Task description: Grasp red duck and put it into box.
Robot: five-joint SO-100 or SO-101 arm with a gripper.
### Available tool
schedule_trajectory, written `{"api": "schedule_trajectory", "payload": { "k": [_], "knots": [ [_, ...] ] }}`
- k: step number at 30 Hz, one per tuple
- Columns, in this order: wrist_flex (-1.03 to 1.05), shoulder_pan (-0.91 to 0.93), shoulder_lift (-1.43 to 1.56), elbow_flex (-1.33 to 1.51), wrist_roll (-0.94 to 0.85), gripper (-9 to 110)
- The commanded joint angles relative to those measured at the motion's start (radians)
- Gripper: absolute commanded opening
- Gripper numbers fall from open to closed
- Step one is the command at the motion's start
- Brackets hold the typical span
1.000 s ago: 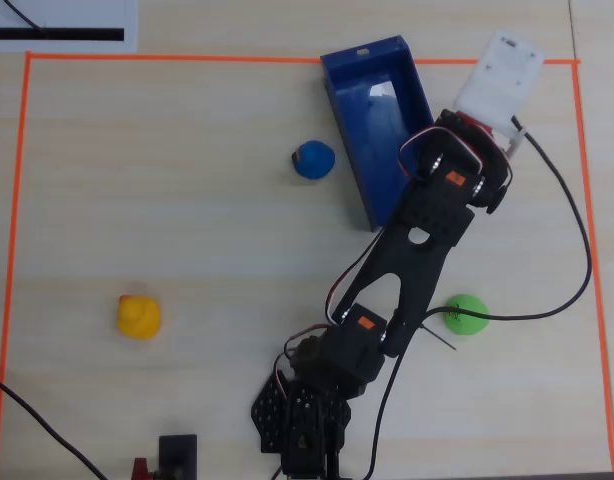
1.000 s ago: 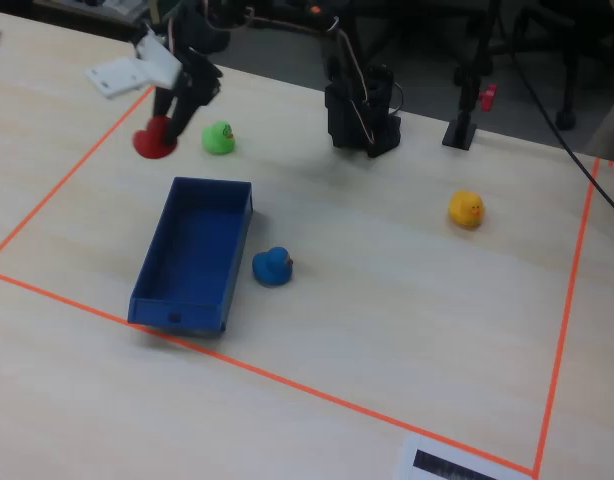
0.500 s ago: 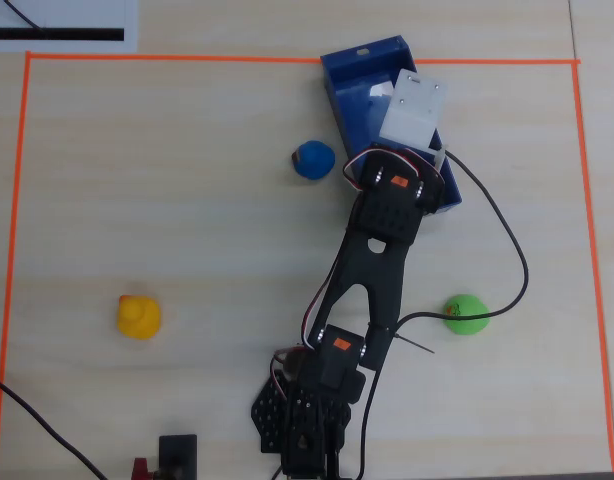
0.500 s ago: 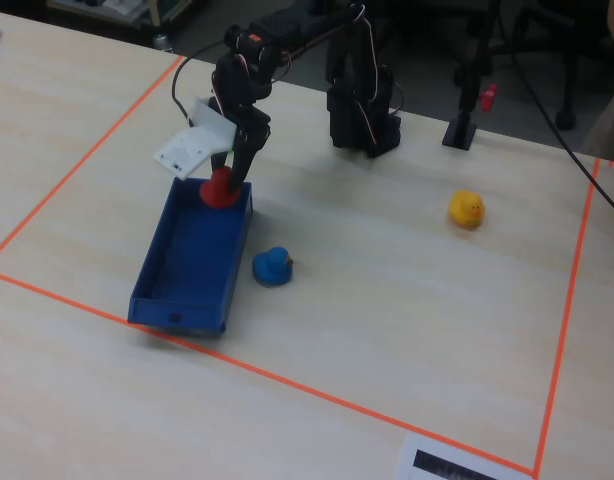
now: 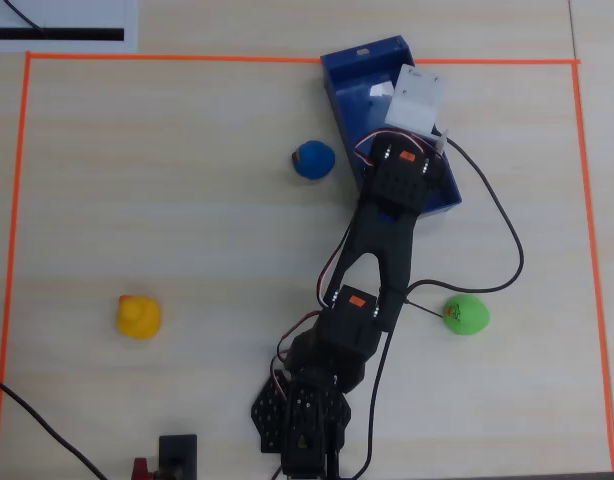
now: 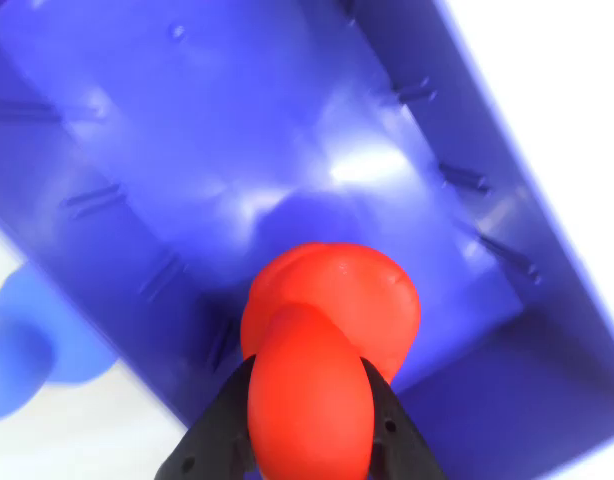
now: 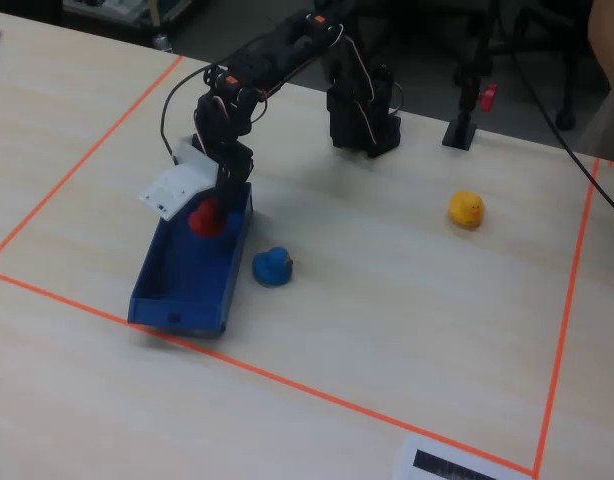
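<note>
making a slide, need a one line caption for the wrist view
Gripper holds the red duck over the blue box floor.

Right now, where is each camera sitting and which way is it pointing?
Overhead view: above the table, looking straight down; the whole arm shows, reaching to the box, hiding the red duck.
Wrist view: on the gripper, facing into the box; only the black fingers show, clamped on the red duck.
Fixed view: beyond the table's far side, facing the arm's base; the whole arm shows.
Shared: overhead and fixed views both show the blue duck and yellow duck.
</note>
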Motion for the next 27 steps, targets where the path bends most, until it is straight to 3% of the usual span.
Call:
{"api": "schedule_trajectory", "payload": {
  "k": [1,5,7,27],
  "knots": [
    [-0.034,0.021,0.005,-0.063,-0.011,0],
    [-0.058,0.029,0.002,-0.06,-0.003,3],
    [-0.069,0.034,-0.002,-0.057,-0.003,11],
    [-0.057,0.044,0.061,-0.054,-0.002,20]
  ]
}}
